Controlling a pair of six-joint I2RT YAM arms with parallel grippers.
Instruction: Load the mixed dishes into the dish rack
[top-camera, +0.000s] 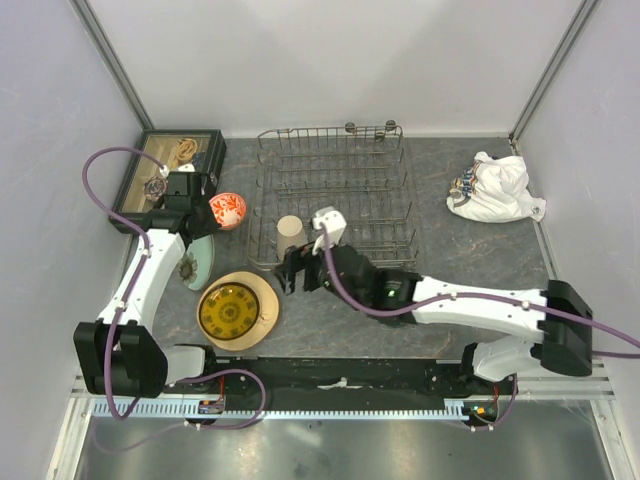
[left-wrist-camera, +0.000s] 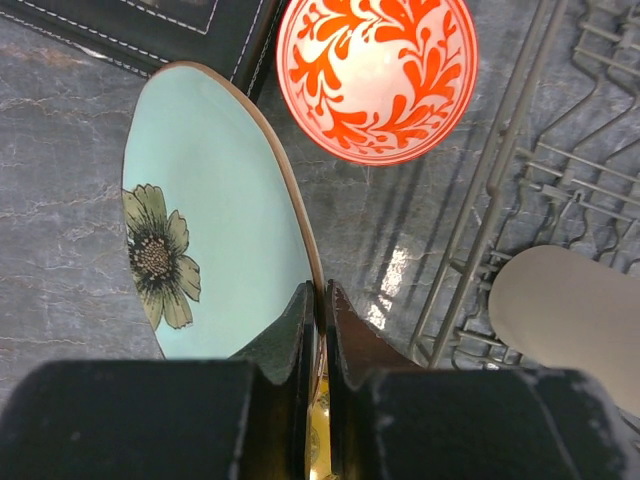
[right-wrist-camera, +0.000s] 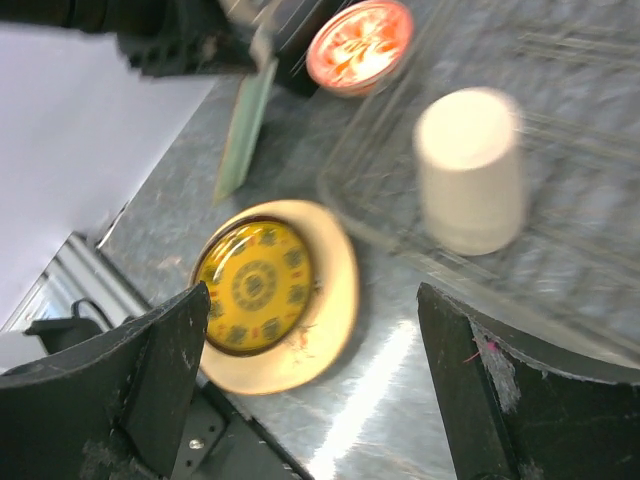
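The pale green flowered plate (left-wrist-camera: 210, 200), bearing one olive bloom, stands tilted on edge beside the red-orange bowl (left-wrist-camera: 375, 70), its rim clenched in the left claw (left-wrist-camera: 318, 305). The yellow plate (top-camera: 229, 312) lies on the tan plate (top-camera: 268, 300), hiding its middle. A beige cup (top-camera: 290, 237) stands in the dish rack (top-camera: 340, 180), in its near-left corner. The right claw (top-camera: 297, 280) gapes, released, and its wrist view is blurred.
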